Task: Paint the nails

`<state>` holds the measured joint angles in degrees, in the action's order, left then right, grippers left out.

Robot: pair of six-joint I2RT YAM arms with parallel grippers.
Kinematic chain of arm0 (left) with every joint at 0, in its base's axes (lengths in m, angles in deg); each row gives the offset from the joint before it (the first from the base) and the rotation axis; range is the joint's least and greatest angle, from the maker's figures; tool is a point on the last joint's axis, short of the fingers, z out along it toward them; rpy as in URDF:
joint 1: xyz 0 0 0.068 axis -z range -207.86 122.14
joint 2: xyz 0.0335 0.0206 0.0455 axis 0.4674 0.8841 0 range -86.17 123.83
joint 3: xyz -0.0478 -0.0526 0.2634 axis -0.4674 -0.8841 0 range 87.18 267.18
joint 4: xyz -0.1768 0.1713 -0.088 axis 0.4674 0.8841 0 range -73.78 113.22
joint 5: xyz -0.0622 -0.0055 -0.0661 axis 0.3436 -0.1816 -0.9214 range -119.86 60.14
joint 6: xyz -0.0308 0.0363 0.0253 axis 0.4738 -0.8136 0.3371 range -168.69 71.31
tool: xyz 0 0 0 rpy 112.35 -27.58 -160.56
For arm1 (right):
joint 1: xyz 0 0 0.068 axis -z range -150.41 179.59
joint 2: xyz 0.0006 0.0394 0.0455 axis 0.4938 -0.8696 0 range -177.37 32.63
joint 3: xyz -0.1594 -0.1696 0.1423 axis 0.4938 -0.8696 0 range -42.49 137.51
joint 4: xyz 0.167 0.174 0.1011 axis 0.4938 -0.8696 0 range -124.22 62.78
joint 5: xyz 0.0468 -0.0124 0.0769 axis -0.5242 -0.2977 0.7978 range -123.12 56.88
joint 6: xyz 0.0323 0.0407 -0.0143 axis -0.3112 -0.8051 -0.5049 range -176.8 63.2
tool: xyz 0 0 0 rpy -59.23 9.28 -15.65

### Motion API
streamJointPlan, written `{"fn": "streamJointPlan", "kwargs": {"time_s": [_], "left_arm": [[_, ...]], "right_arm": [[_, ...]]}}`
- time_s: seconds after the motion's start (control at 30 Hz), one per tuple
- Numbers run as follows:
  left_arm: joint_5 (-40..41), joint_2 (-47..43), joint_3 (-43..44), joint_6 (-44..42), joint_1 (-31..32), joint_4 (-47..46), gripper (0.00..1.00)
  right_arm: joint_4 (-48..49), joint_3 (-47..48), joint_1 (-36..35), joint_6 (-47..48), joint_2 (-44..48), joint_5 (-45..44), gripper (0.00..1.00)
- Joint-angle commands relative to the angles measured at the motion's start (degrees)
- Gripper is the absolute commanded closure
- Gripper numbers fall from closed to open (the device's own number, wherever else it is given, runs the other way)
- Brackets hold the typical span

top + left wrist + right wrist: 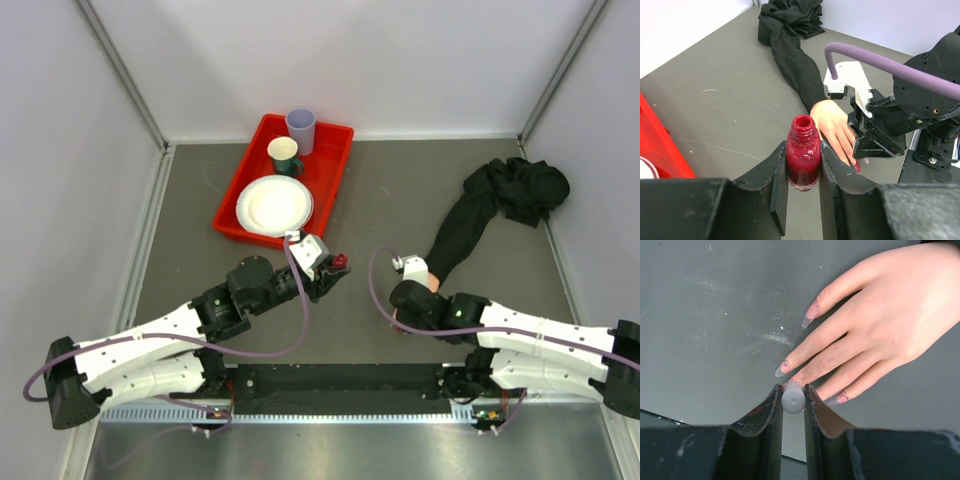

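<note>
My left gripper [802,172] is shut on an open bottle of red polish [803,157], held upright near the table's middle [340,262]. My right gripper [793,394] is shut on the grey brush cap [793,398] and hovers over the fingertips of the mannequin hand [880,325]. The hand lies flat, with its black sleeve [470,215] running to the back right. Its nails [781,370] are long and pale with red smears at the base; another nail [810,316] is on the thumb side. The middle fingertip is hidden behind the cap. One red nail [857,166] shows in the left wrist view.
A red tray [335,165] at the back left holds a white plate [274,205], a green cup [284,155] and a lavender cup [301,130]. White walls enclose the table. A black rail runs along the near edge [340,378].
</note>
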<state>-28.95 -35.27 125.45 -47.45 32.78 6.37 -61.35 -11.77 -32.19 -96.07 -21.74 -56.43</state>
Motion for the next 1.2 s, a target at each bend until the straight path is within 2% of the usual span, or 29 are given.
{"fn": "streamJointPlan", "kwargs": {"time_s": [0.0, 1.17], "left_arm": [[-0.6, -0.9, 2.3, -0.8, 0.2, -2.2, 1.0], [-0.6, -0.9, 2.3, -0.9, 0.2, -2.2, 1.0]], "right_arm": [[1.0, 0.5, -0.6, -0.1, 1.4, -1.8, 1.0], [1.6, -0.1, -0.6, 0.3, 2.5, -1.7, 1.0]]}}
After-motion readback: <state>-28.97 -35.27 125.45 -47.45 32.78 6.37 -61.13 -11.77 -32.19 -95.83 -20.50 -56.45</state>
